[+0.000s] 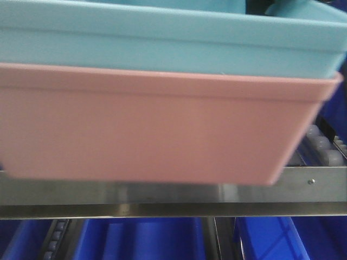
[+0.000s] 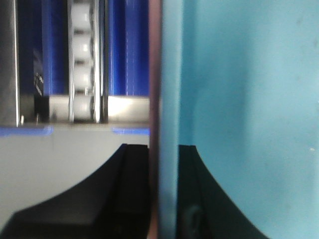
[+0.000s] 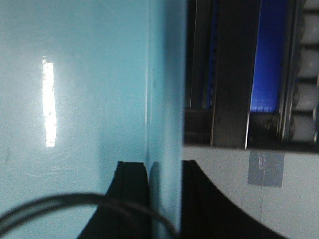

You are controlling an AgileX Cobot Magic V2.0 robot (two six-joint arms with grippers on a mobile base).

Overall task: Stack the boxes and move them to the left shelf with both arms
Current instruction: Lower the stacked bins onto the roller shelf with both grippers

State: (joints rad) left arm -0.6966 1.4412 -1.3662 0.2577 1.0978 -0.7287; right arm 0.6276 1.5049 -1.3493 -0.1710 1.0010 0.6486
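Nested in the salmon pink tub (image 1: pixel 146 135), the light sky blue tub (image 1: pixel 162 46), rim standing above the pink rim. Filling nearly the whole width of the front view, both tubs, with the pink base at the level of the flat steel front bar (image 1: pixel 303 187) of the left shelf and seemingly overlapping its top edge; contact not certain through the blur. Open room only off the pink tub's right end, over a run of white rollers (image 1: pixel 320 146) just behind the bar. Below the bar, dark royal-blue bins (image 1: pixel 141 238), well under the pink tub. Interior of the blue tub, as seen from the wrists, bare pale blue wall and floor, nothing inside that can be made out. Clamped on one stacked side wall, the left gripper (image 2: pixel 163 199): one black finger (image 2: pixel 119 199) outside against the pink edge, the other inside the blue tub, jaws narrow with only the two wall thicknesses between. Clamped likewise on the opposite wall, the right gripper (image 3: pixel 164 199), one finger (image 3: pixel 130 199) inside the blue tub, the other outside; only blue wall visible between them there. Beyond each gripped wall, shelf steel, rollers and blue bins close by.
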